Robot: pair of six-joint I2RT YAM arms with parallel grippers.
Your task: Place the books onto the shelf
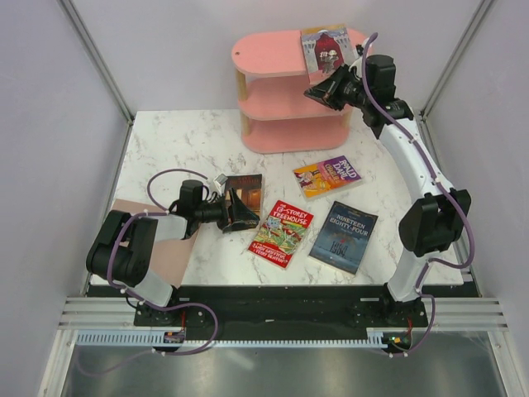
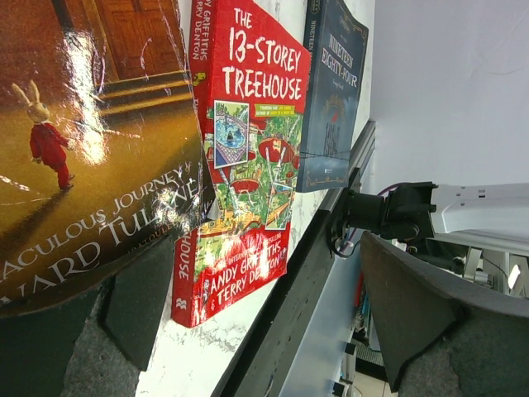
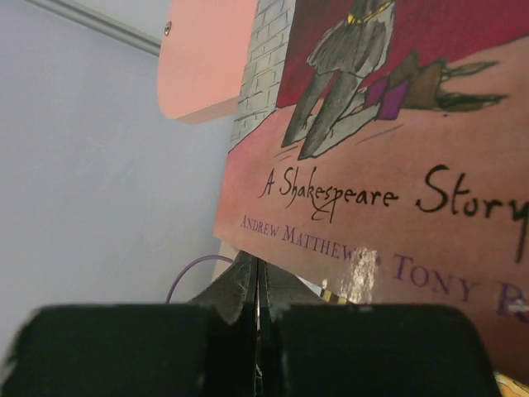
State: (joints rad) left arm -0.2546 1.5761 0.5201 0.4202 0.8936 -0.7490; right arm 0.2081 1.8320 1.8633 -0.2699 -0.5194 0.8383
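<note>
The Shakespeare book (image 1: 326, 48) is at the top board of the shelf (image 1: 264, 45), upper right of the top view. The right pincer (image 1: 319, 88) is shut against its lower edge. I judge the placing step is in hand. Next, this pincer must push the book farther onto the board and back away. The left pincer (image 1: 227, 212) is spread at the brown book (image 1: 246, 197) on the desk (image 1: 198, 132), centre left.

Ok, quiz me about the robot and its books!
1. True or false: the left gripper is open at the dark brown rabbit-cover book.
2. The shut right gripper pushes at the grey-pink Shakespeare Story paperback where? A floor; B top of the pink oval-board shelf; C a drawer.
3. How many books lie on the white marble table away from both grippers?
Key: true; B; three (red Treehouse, purple-yellow Roald Dahl, dark blue Nineteen Eighty-Four).
</note>
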